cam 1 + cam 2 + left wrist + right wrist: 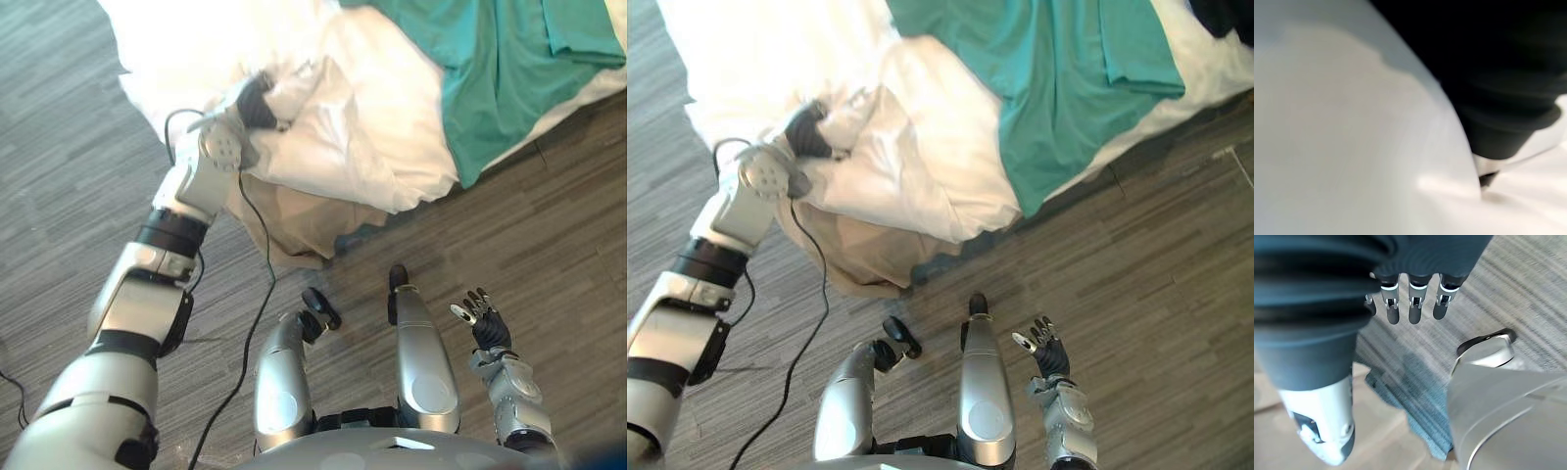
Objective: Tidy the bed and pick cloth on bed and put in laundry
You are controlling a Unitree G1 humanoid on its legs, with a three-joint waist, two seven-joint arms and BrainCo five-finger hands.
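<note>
A crumpled white duvet (338, 137) hangs over the corner of the bed. My left hand (257, 103) is stretched out and pushed into its folds near the bed's edge; in the left wrist view white cloth (1352, 127) lies right against the hand. A teal cloth (490, 69) is spread over the bed to the right and droops over the side. My right hand (482, 325) hangs low at my right side above the floor, open and holding nothing, its fingers (1413, 303) nearly straight.
The bed's beige skirt (294, 225) shows under the duvet at the corner. A dark cloth (1227, 15) lies at the far right of the bed. Grey wood-pattern floor (549, 225) runs around the bed.
</note>
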